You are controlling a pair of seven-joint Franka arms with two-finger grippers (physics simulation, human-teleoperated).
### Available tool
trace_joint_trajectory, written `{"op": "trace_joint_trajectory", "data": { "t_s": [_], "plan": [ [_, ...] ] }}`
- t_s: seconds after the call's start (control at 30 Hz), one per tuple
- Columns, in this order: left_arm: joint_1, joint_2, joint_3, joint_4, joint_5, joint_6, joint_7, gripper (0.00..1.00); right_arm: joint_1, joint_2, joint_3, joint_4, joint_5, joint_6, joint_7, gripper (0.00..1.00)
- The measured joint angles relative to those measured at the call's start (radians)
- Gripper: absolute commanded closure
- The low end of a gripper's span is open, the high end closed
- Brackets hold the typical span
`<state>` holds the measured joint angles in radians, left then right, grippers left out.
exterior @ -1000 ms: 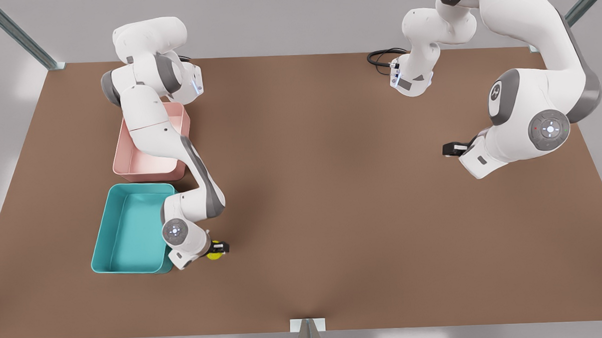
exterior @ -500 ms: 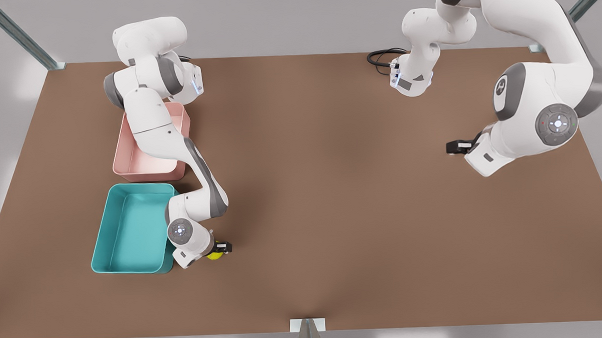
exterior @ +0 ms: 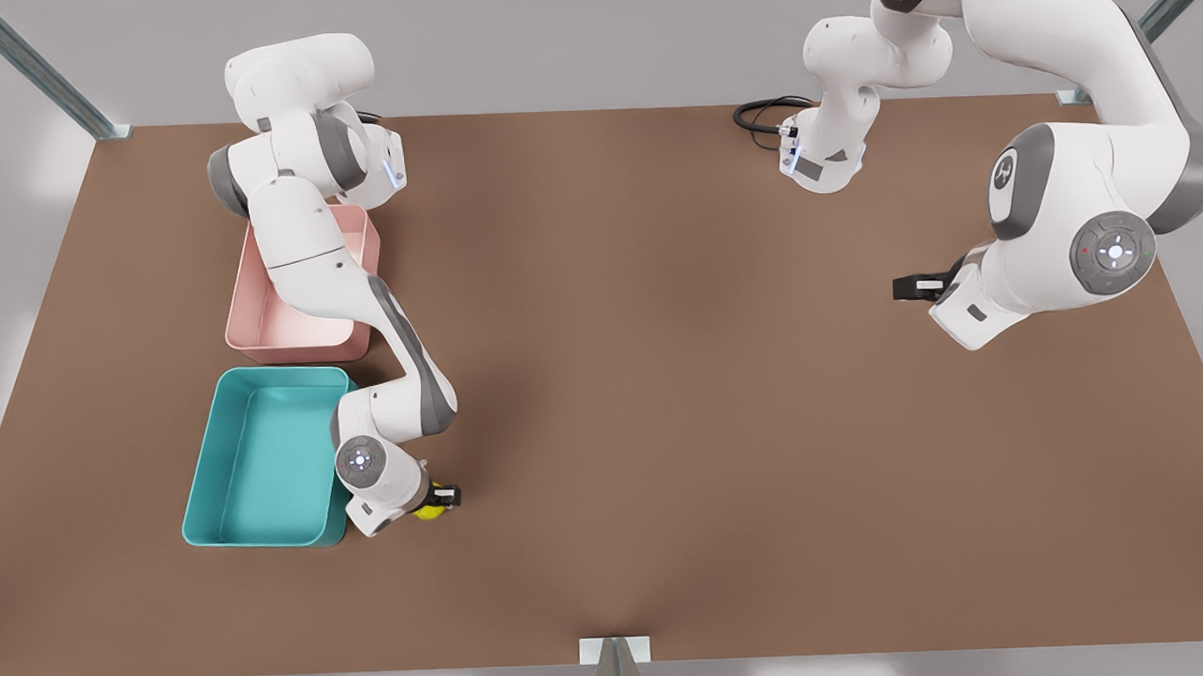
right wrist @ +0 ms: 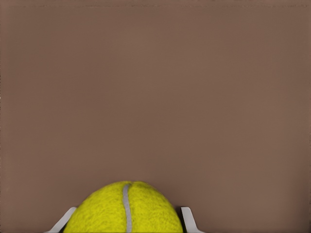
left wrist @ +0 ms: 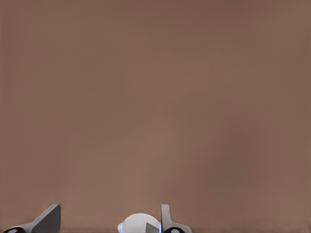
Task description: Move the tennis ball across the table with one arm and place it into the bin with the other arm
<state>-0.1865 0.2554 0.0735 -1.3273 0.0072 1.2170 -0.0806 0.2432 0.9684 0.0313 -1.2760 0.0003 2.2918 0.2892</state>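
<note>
The yellow-green tennis ball (exterior: 428, 511) (right wrist: 127, 208) sits between the fingers of my right gripper (exterior: 441, 500) (right wrist: 127, 217), which is open around it. They are over the brown table (exterior: 664, 396), just off the front corner of the teal bin (exterior: 256, 460) on the front view's left. Whether the ball touches the table I cannot tell. My left gripper (exterior: 908, 287) (left wrist: 107, 219) hangs open over bare table on the front view's right, with nothing between its fingers.
A pink bin (exterior: 291, 319) stands just behind the teal one, partly covered by the right arm's links. A black cable (exterior: 759, 117) lies by the arm base at the back. The wide middle of the table is bare brown surface.
The left arm has drawn back a little toward the front view's right and rear. The right wrist has shifted slightly with the ball still beside the teal bin.
</note>
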Motion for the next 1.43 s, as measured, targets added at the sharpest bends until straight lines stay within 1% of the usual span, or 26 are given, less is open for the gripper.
{"op": "trace_joint_trajectory", "data": {
  "t_s": [0.13,0.2,0.33,0.4,0.47,0.57,0.63,0.67,0.83,0.93,1.0,1.07,1.13,1.17,1.23,1.3,1.37,1.43],
  "plan": [
    [0.001,-0.001,-0.001,0.0,0.0,-0.003,-0.004,0.0,-0.002,-0.011,0.001,0.001,0.001,-0.002,-0.008,0.27],
    [0.0,-0.004,-0.001,0.0,-0.002,-0.004,-0.005,0.0,-0.002,-0.042,0.002,0.0,0.004,-0.013,-0.017,0.27],
    [0.007,-0.007,-0.002,0.0,-0.032,-0.005,-0.007,0.0,-0.026,-0.202,0.003,-0.022,0.008,-0.09,-0.059,0.27],
    [0.004,-0.007,-0.004,0.0,-0.042,-0.006,-0.008,0.0,-0.065,-0.303,-0.003,-0.07,0.007,-0.142,-0.097,0.27],
    [0.003,-0.007,-0.004,0.0,-0.046,-0.006,-0.009,0.0,-0.122,-0.354,-0.008,-0.084,-0.005,-0.201,-0.143,0.27],
    [0.006,-0.003,-0.004,-0.003,-0.051,-0.004,-0.011,0.0,-0.213,-0.354,-0.011,-0.089,-0.052,-0.263,-0.212,0.27],
    [0.008,0.0,-0.003,-0.004,-0.051,-0.001,-0.011,0.0,-0.246,-0.328,-0.045,-0.088,-0.073,-0.289,-0.259,0.27],
    [0.008,0.001,-0.003,-0.003,-0.052,0.001,-0.012,0.0,-0.256,-0.308,-0.062,-0.087,-0.078,-0.298,-0.28,0.0],
    [0.007,0.008,-0.003,-0.004,-0.053,0.006,-0.014,0.0,-0.287,-0.24,-0.076,-0.088,-0.07,-0.325,-0.373,0.0],
    [0.007,0.004,-0.004,-0.003,-0.053,0.005,-0.015,0.0,-0.245,-0.255,-0.07,-0.068,-0.056,-0.346,-0.405,0.0],
    [0.006,0.003,-0.004,-0.002,-0.053,0.004,-0.015,0.0,-0.189,-0.28,-0.069,0.03,-0.047,-0.433,-0.399,0.0],
    [0.007,0.002,-0.004,-0.002,-0.052,0.003,-0.016,0.0,-0.137,-0.381,-0.069,0.075,-0.044,-0.543,-0.385,0.0],
    [0.007,0.001,-0.003,-0.002,-0.052,0.002,-0.016,0.0,-0.123,-0.457,-0.071,0.133,-0.041,-0.661,-0.372,0.0],
    [0.007,0.001,-0.003,-0.002,-0.052,0.002,-0.016,0.0,-0.124,-0.518,-0.07,0.13,-0.04,-0.711,-0.366,0.0],
    [0.008,0.0,-0.003,-0.002,-0.051,0.001,-0.017,0.0,-0.151,-0.681,-0.06,0.015,-0.039,-0.788,-0.355,0.0],
    [0.007,0.0,-0.003,-0.001,-0.051,0.0,-0.017,0.0,-0.205,-0.795,-0.015,-0.093,-0.037,-0.839,-0.341,0.0],
    [0.007,0.0,-0.004,0.0,-0.05,-0.001,-0.017,0.0,-0.219,-0.838,0.0,-0.142,-0.035,-0.869,-0.329,0.0],
    [0.008,0.0,-0.003,0.0,-0.05,-0.003,-0.018,0.0,-0.22,-0.851,0.004,-0.158,-0.033,-0.889,-0.317,0.0]
  ]
}}
